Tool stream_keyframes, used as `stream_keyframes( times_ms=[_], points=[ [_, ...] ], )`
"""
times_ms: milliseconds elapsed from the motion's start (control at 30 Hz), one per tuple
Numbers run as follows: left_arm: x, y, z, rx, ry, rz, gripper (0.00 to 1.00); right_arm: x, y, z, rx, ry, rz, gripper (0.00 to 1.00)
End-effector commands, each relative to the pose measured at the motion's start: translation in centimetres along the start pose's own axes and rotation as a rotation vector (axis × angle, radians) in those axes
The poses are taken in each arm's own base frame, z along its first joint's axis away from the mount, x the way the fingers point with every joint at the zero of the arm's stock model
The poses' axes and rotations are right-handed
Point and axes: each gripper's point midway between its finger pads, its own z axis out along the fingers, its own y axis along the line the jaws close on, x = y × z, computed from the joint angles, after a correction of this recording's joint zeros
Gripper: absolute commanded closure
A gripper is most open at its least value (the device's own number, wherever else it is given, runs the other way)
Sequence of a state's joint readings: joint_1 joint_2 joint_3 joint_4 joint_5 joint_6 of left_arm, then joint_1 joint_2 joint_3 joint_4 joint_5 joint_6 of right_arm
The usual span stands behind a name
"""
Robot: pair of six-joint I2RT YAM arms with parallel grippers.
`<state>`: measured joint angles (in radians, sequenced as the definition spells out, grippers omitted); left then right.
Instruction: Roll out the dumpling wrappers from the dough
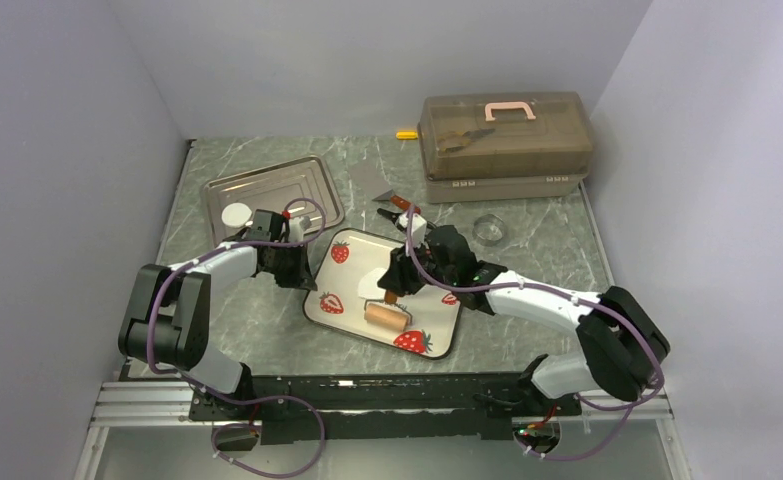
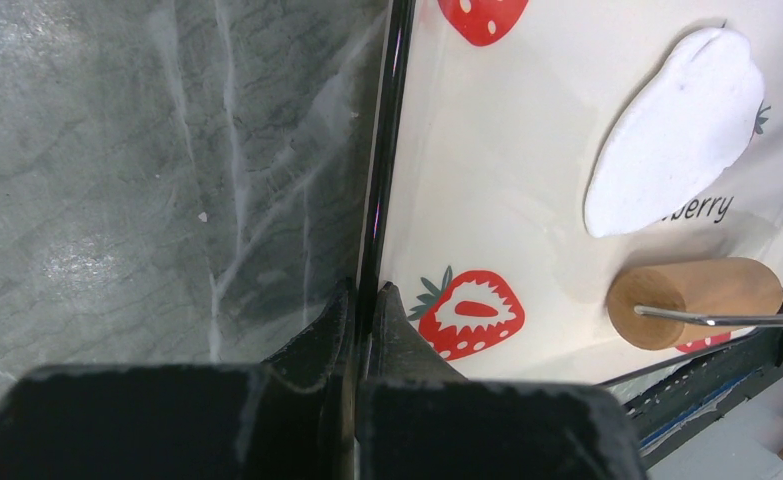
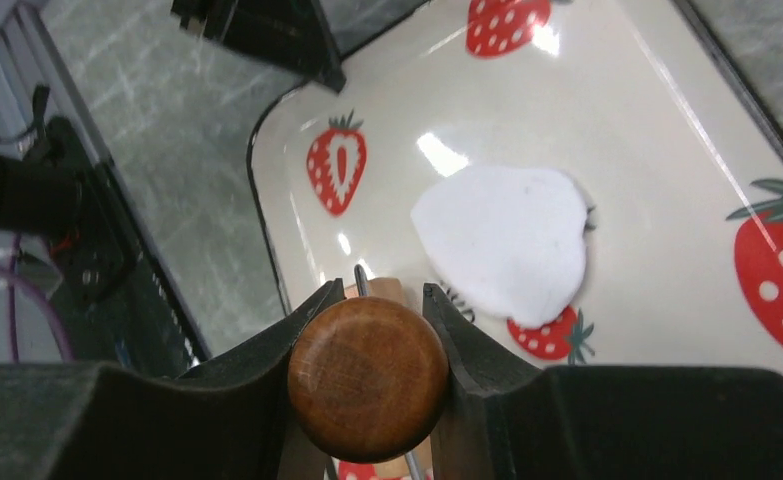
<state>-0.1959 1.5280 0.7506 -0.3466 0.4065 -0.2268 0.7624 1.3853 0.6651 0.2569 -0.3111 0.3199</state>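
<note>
At the near edge of the strawberry plate (image 1: 362, 275) lies the roller (image 1: 387, 315), its barrel running along that edge. The right claw (image 3: 382, 300) grips the roller's round wooden handle knob, jaws part-way apart around it, with the arm reaching in low from the plate's right. The dough (image 3: 502, 240), a flattened white patch longer one way than the other, lies just beyond the barrel toward the plate's middle, so the stroke should run away from the near edge. The left claw (image 2: 365, 297) is pinched tight on the plate's left rim, seemingly to steady it. Past the plate's far-left corner, one wrapper (image 1: 237, 214) sits in the metal tray (image 1: 297, 180)
</note>
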Motion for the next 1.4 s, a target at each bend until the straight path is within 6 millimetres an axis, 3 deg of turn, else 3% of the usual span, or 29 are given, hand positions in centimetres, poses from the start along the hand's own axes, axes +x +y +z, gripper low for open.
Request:
stream_keyframes(
  times_ms=[0,100,200,300,400,533,633,733,800,900,1000,1100,1200,1367],
  points=[
    [-0.8,0.9,0.3,-0.046,-0.019,-0.009,1.0,1.0,2.3,-2.4,-0.066,0.158,-0.055,1.0],
    [-0.8,0.9,0.3,-0.045,-0.021,-0.007,1.0,-4.7,4.9,-2.9,-0.15,0.031,-0.09,1.0],
    [-0.8,0.8,0.2,-0.044,-0.022,-0.007,1.0,-8.9,4.0,-2.9,-0.156,-0.076,-0.09,1.0],
    [-0.8,0.8,0.2,-0.045,-0.025,-0.006,1.0,-11.1,1.4,-2.1,-0.13,-0.122,-0.089,1.0],
    [-0.9,0.9,0.0,-0.048,-0.03,-0.004,1.0,-11.5,-0.5,-0.3,-0.095,-0.104,-0.116,1.0],
    [-1.0,0.9,-0.1,-0.055,-0.036,-0.002,1.0,-8.0,-3.2,2.5,-0.057,-0.013,-0.09,1.0],
    [-1.1,0.9,-0.2,-0.056,-0.04,0.0,1.0,-3.2,-5.5,3.5,-0.001,0.084,-0.065,1.0],
    [-1.0,0.8,-0.1,-0.05,-0.035,0.002,1.0,2.6,-7.2,2.9,0.064,0.197,-0.046,1.0],
    [-0.9,0.8,0.0,-0.047,-0.029,-0.002,1.0,6.4,-7.1,2.5,0.076,0.276,-0.017,1.0],
    [-0.7,0.8,0.2,-0.043,-0.021,-0.006,1.0,10.4,-5.2,2.2,0.049,0.362,-0.001,1.0],
    [-0.7,0.9,0.2,-0.044,-0.017,-0.009,1.0,11.6,-3.5,1.8,0.037,0.379,0.021,1.0],
    [-0.7,0.9,0.2,-0.045,-0.017,-0.009,1.0,10.1,-1.7,1.6,0.005,0.336,0.029,1.0],
    [-0.7,0.8,0.3,-0.042,-0.017,-0.008,1.0,6.1,0.5,1.8,-0.034,0.279,-0.023,1.0],
    [-0.8,0.8,0.2,-0.041,-0.022,-0.006,1.0,-4.2,5.7,1.3,-0.178,0.093,-0.096,1.0]
  ],
)
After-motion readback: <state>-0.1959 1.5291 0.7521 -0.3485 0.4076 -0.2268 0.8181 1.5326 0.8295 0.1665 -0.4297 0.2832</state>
